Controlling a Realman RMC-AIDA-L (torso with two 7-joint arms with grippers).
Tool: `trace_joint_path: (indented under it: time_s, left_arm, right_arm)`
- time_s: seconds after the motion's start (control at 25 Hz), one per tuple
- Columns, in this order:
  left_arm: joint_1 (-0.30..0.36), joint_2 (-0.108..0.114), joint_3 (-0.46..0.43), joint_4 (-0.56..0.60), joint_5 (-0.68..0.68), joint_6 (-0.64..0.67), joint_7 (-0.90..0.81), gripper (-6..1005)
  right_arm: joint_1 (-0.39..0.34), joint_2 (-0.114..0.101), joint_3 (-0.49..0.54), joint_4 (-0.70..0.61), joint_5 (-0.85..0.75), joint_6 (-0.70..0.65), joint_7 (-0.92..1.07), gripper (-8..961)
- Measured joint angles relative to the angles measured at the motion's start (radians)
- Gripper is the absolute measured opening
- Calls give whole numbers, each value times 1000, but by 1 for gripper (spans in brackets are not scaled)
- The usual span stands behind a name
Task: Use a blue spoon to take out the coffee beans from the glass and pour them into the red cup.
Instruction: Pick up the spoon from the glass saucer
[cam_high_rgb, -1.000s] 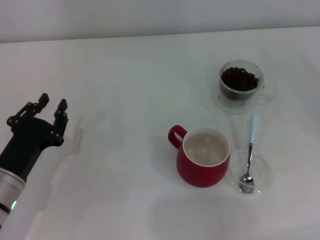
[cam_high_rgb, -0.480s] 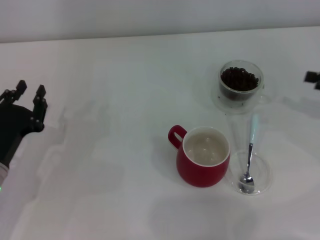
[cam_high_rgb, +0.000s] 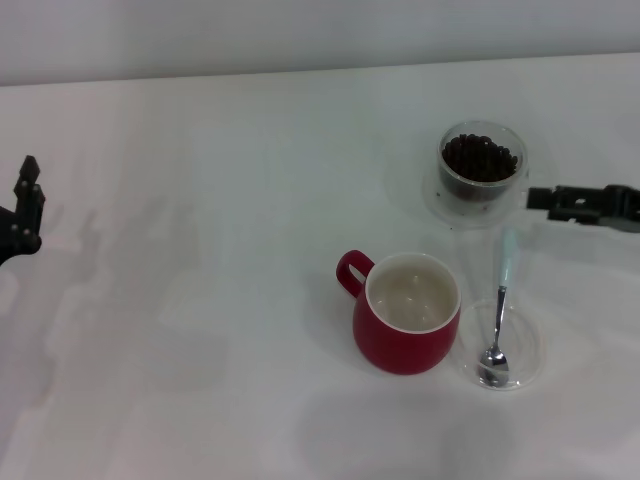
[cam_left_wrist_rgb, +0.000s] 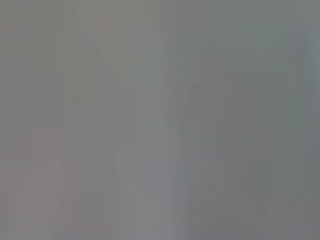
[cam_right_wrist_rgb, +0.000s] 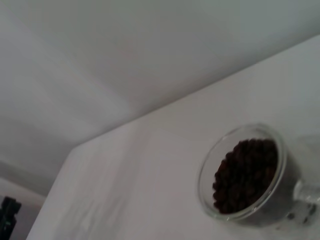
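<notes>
I see the blue spoon lying untouched, its metal bowl resting in a flat clear round dish and its pale blue handle pointing away from me toward the glass. The dish sits just beside the red cup, on the cup's right. The red cup stands upright near the middle of the white table, loop handle turned to the left, its cream inside bare.

The glass stands farther back on the right, upright on its clear saucer-like base, with the coffee beans filling it to near the rim. From the right wrist view I get the glass close up, the coffee beans heaped dark inside, and its clear side handle at the picture's edge.

My right gripper reaches in from the right edge of the head view, just to the right of the glass and a little beyond the spoon's handle tip, holding nothing. Its fingers are parted wide. My left gripper sits at the far left edge of the table, well apart from everything; only part of it shows, and its fingers are partly open. The left wrist view gives me only a blank grey field.
</notes>
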Motion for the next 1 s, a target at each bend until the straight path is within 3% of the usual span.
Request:
trace_joint_path:
  time_s: [0.24, 1.0]
  left_arm:
    - [0, 1, -20, -26, -1, 46, 2, 389]
    - [-10, 2, -22, -42, -1, 50, 9, 389]
  right_arm:
    - [0, 24, -4, -9, -16, -9, -13, 858]
    - [22, 59, -42, -13, -59, -74, -30, 858]
